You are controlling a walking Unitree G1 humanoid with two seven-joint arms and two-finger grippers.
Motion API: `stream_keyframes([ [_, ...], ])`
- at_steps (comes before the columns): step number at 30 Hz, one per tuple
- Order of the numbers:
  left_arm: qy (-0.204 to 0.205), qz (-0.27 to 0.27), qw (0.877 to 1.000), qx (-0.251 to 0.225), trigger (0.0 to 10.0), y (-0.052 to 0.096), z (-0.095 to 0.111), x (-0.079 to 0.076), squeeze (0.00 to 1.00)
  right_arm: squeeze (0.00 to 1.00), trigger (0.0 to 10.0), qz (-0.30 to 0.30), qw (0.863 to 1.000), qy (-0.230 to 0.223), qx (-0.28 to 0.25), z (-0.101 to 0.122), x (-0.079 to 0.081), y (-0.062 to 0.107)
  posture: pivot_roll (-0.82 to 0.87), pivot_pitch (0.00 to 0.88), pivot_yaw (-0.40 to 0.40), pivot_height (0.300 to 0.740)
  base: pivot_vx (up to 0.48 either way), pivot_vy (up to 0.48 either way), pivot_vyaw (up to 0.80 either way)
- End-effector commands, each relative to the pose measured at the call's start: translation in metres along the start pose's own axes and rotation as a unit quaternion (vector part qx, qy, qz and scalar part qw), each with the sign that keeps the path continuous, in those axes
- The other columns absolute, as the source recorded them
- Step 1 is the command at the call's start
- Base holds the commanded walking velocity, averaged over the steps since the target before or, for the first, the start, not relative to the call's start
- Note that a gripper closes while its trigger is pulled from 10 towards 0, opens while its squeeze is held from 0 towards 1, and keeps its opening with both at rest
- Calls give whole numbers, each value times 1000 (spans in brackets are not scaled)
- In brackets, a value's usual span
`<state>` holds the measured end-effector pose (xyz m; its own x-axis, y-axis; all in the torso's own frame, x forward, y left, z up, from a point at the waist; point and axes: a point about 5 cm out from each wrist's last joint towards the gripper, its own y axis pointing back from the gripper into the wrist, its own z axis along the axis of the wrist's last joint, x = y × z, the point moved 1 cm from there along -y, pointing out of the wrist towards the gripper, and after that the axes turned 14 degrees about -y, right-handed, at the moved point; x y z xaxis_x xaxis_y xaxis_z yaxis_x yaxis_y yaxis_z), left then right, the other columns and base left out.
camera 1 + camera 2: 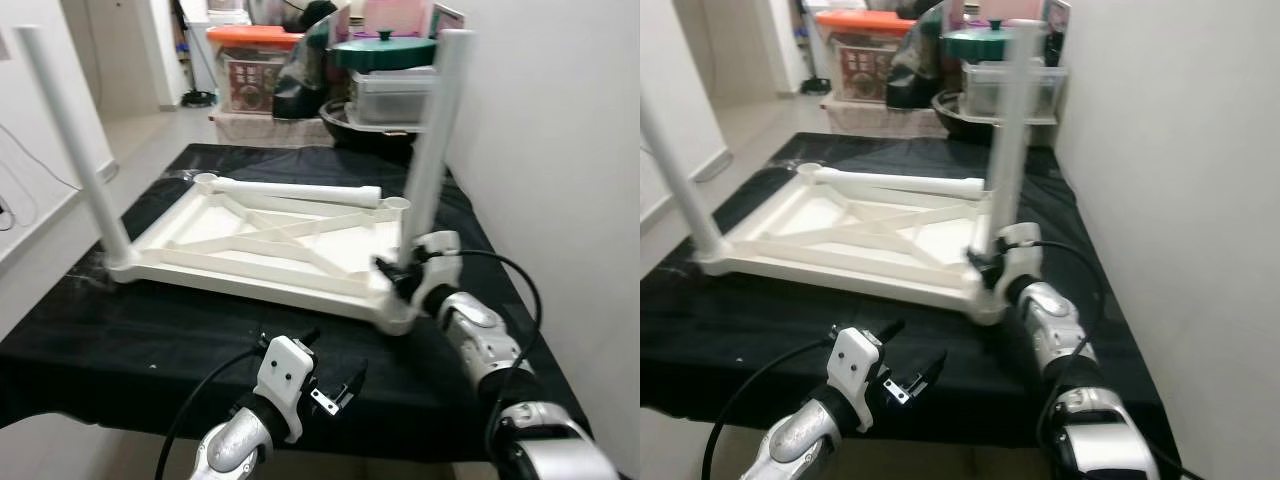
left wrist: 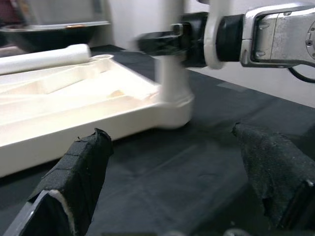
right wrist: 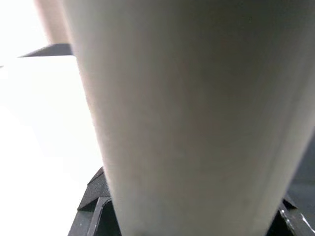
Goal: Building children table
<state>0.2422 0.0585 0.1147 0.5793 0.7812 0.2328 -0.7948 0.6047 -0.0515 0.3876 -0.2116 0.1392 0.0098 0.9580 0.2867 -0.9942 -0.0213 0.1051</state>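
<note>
A white children's table top (image 1: 250, 282) lies upside down on a black cloth (image 1: 150, 340). One white leg (image 1: 75, 150) stands upright in its near-left corner. Another leg (image 1: 435, 140) stands in the near-right corner. My right gripper (image 1: 396, 274) is shut on this right leg just above its socket; the leg (image 3: 187, 118) looms close between the fingers in the right wrist view. A third leg (image 1: 300, 190) lies loose across the far side of the top. My left gripper (image 1: 332, 362) hovers open over the cloth in front of the table top, its padded fingers (image 2: 78, 172) spread wide with nothing between them.
Behind the table stand an orange-lidded box (image 1: 255, 60), a green-lidded pot (image 1: 383, 50) and a clear container (image 1: 395, 95). A white wall (image 1: 560, 150) runs close along the right. Pale floor (image 1: 140, 140) lies to the left. The cloth's front edge is just below my left gripper.
</note>
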Motion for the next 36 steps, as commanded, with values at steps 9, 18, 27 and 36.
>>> stream_keyframes([
  [9, 5, -1, 1000, 9, 10000, 0, -4, -1, 0, 0, 0, -307, 950, -52, -10, -13, -66, 20, 49, 0, -35, 740, 0, 0, 0],
  [18, 4, 1, 1000, 9, 10000, 1, -3, -1, 0, 0, 6039, -394, 908, -131, -57, -5, -55, 18, 61, 0, -44, 740, 0, 0, 0],
  [27, 6, -2, 1000, 10, 10000, 1, -4, -3, 0, 1000, 10000, -369, 919, -126, -58, -10, -37, 12, 56, 0, -44, 740, 0, 0, 0],
  [36, 6, -3, 1000, 11, 10000, 1, -5, -3, 0, 0, 10000, -339, 931, -106, -84, -14, -30, 17, 50, 0, -41, 740, 0, 0, 0],
])
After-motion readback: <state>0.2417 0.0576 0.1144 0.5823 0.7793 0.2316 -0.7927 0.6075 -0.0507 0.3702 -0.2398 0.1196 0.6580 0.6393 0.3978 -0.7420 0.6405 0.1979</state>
